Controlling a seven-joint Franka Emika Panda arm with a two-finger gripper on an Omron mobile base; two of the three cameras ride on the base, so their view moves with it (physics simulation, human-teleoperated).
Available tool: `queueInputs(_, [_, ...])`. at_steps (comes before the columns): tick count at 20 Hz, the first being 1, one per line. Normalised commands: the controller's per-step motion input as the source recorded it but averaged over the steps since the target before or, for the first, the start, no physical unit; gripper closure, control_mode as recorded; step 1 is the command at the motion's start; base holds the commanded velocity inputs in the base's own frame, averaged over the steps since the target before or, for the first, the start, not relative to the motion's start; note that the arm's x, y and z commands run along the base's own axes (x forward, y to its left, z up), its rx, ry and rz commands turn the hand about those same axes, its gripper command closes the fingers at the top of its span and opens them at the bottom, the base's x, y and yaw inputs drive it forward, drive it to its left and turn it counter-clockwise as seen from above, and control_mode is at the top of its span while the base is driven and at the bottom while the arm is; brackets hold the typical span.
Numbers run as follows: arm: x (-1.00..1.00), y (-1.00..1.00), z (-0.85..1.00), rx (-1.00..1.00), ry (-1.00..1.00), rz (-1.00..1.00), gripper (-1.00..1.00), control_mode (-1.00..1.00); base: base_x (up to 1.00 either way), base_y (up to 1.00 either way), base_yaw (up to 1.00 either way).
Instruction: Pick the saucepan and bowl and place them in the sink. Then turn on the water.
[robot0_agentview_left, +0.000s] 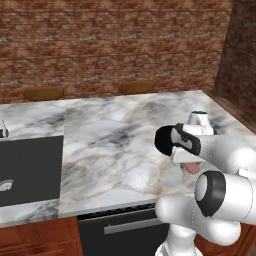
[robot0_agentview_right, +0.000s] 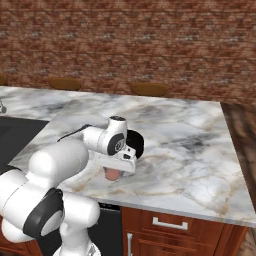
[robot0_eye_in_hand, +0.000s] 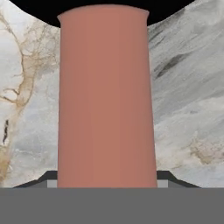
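Observation:
The saucepan (robot0_agentview_right: 136, 144) is a small black pan standing on the marble counter near its front edge. Its salmon-pink handle (robot0_eye_in_hand: 107, 100) points toward me. In the hand view the handle runs up the middle to the black pan (robot0_eye_in_hand: 105, 8). My gripper (robot0_eye_in_hand: 107, 179) is shut on the handle, with a dark fingertip against each side of it. From the left base the gripper (robot0_agentview_left: 187, 160) hangs over the handle's pink end (robot0_agentview_left: 191, 167), to the right of the pan (robot0_agentview_left: 162, 140). The black sink (robot0_agentview_left: 30, 170) lies at the far left. The bowl and the water are out of view.
The marble counter (robot0_agentview_left: 110, 135) stretches wide between the pan and the sink (robot0_agentview_right: 15, 132). A slim faucet base (robot0_agentview_left: 4, 131) stands at the sink's back edge. Two brown stool tops (robot0_agentview_left: 43, 92) show beyond the counter, before a brick wall. Drawer fronts (robot0_agentview_right: 170, 222) sit below.

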Motion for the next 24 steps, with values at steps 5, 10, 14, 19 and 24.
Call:
queueInputs(5, [-0.25,-0.02,0.69,0.0,0.0,0.0,1.0,-1.0,0.0,0.0,0.0])
queueInputs(10, [-0.29,0.0,0.71,-0.01,0.0,0.0,1.0,-1.0,0.0,0.0,0.0])
queueInputs(14, [-0.32,0.0,0.65,-0.03,0.0,0.0,1.0,-1.0,0.0,0.0,0.0])
queueInputs(19, [-0.48,0.0,0.58,-0.01,0.0,0.0,1.0,-1.0,0.0,0.0,0.0])
queueInputs(24, [-0.67,0.0,0.36,-0.02,0.05,-0.01,1.0,-1.0,0.0,0.0,0.0])
